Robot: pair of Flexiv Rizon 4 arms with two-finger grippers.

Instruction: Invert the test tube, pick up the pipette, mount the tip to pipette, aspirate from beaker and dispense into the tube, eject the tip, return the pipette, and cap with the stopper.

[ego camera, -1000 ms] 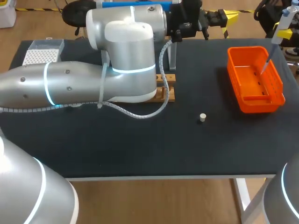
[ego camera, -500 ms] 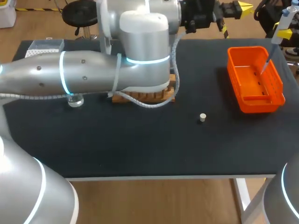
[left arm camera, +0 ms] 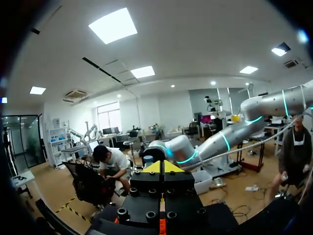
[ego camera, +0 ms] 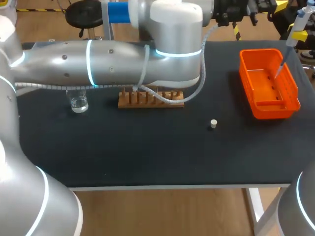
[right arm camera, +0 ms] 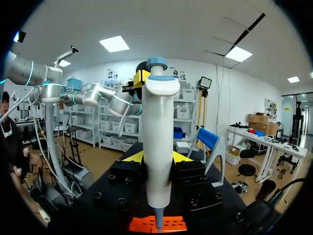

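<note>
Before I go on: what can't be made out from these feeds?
- test tube: in the head view the left arm and its cable cover the back of the rack; no tube can be made out.
- Whether the pipette carries a tip: its end is too small in the head and right wrist views.
- beaker fill level: too small in the head view.

The left arm has swung right and farther back, carrying its gripper past the table's far edge, uncovering the beaker and wooden rack
</note>
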